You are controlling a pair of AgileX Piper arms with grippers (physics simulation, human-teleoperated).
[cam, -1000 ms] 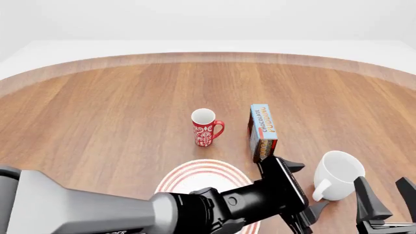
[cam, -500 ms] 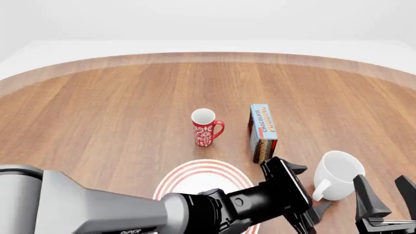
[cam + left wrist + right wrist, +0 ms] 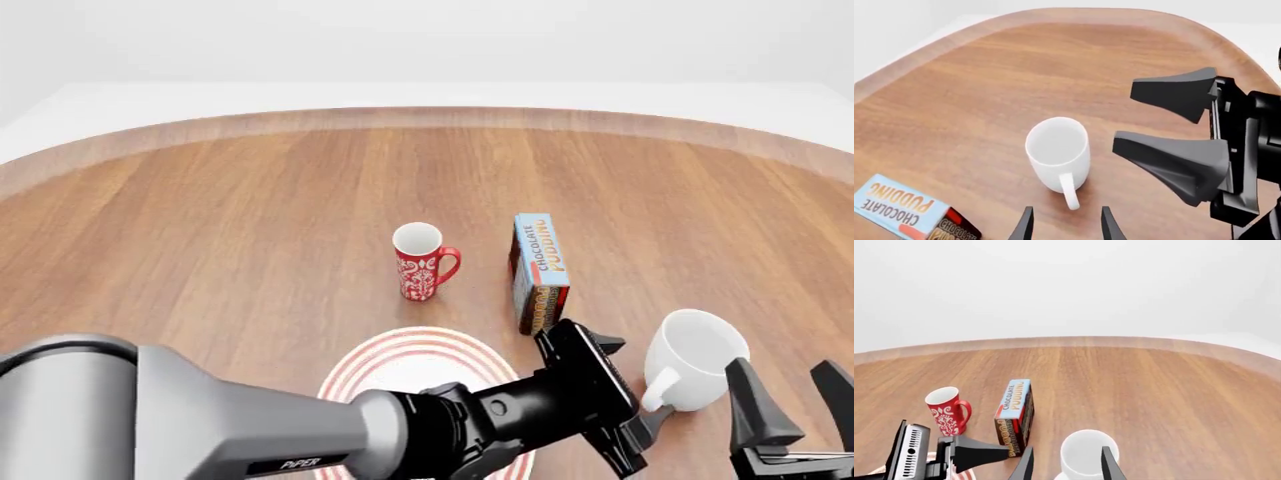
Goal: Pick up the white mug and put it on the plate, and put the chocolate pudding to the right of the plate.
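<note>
**White mug upright on the desk, both arms closing in**

The white mug (image 3: pixel 691 357) stands upright on the desk (image 3: pixel 214 230), right of the plate (image 3: pixel 400 362) and apart from it, its loop handle (image 3: pixel 1069 190) pointing toward the left gripper (image 3: pixel 1064 225). It looks glossy, rigid and probably light; smooth walls could slip, so the handle or the rim wall seems the better hold. The left jaws are spread, lined up on either side of the handle without touching it. The right gripper (image 3: pixel 790 405) sits just beside the mug, jaws open and holding nothing. The chocolate pudding (image 3: pixel 538 270) rests on a long, narrow side beyond the plate, a stiff little box, with the red mug (image 3: pixel 423 261) near it.
</note>
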